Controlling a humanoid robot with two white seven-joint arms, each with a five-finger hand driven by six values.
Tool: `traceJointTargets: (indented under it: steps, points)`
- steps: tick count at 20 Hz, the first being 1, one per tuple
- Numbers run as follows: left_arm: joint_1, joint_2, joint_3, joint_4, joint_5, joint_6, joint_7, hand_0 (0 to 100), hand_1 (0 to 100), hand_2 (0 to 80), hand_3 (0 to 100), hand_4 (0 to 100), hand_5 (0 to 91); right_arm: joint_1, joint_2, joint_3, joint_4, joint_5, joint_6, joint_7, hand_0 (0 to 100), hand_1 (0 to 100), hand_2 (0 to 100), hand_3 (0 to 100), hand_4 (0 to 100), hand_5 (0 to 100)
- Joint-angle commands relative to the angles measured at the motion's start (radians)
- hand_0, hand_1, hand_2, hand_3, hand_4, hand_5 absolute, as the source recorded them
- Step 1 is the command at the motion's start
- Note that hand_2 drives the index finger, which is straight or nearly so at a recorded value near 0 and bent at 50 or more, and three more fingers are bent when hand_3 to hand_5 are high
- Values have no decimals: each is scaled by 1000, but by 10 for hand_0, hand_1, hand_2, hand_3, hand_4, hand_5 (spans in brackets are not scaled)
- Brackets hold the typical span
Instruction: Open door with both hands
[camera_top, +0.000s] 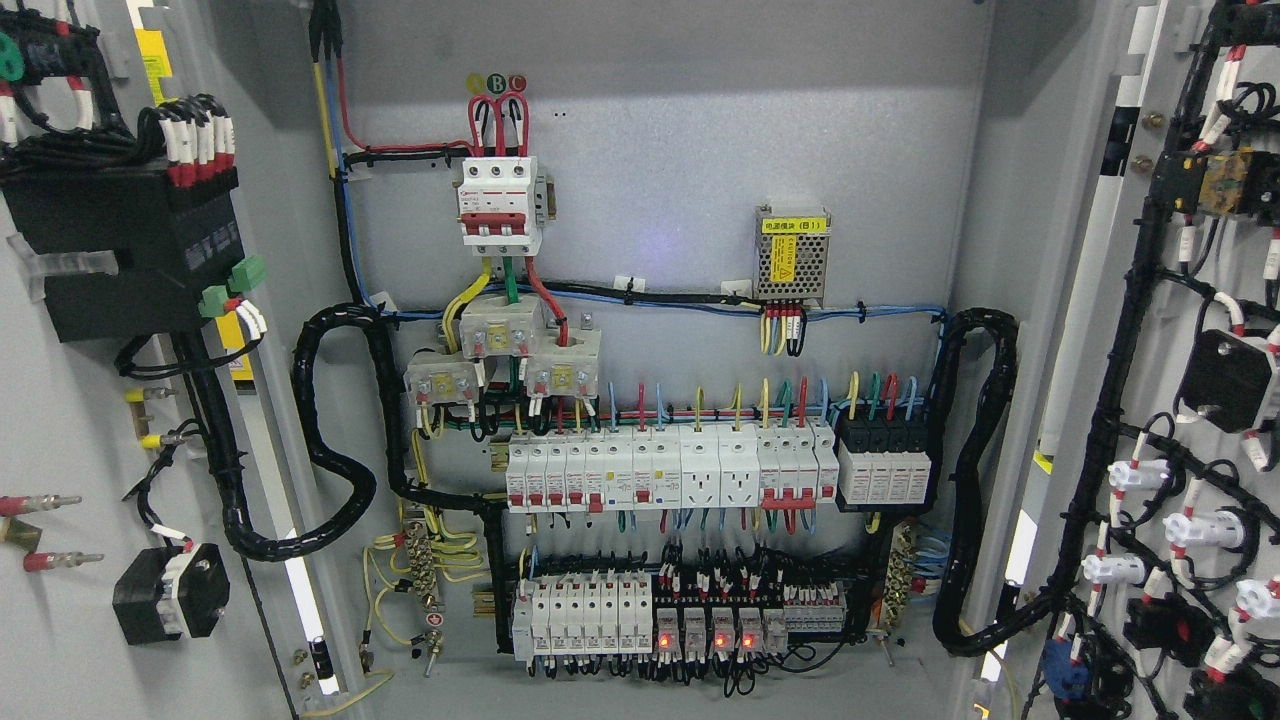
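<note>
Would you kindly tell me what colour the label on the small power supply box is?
Yellow with black print, on the metal power supply seen in the head view.

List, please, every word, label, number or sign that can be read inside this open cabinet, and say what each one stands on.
"B" and "C": round phase markers above the top breaker; a third beside them is unreadable.
"(B1)": yellow label on the power supply module; its other characters are blurred.
Warning triangle: same module.
Print on the breaker rows and wire tags: too small to read.

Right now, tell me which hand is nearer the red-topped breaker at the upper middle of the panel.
Neither left nor right can be called: no hand shows in the head view. The breaker sits on the back panel, with both doors, left door and right door, already open.
</note>
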Motion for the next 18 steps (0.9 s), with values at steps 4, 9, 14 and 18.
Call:
traceJointTargets:
  steps: [4,9,14,18]
  points:
    - [20,4,232,-97,94,-24,-1,0,0,0,0,0,0,17,-31,-147,-35,-127,2,-1,201,120,0,0,0,0]
    - [9,4,284,-97,131,-24,-1,0,0,0,0,0,0,9,-45,-150,-37,-128,-7,0,202,120,0,0,0,0]
    - [8,6,290,-97,161,-27,-1,0,0,0,0,0,0,-5,-58,-167,-37,-133,-11,0,202,120,0,0,0,0]
    - [6,12,345,-94,216,-24,-2,0,0,0,0,0,0,-23,-60,-170,-37,-145,-5,-1,201,121,0,0,0,0]
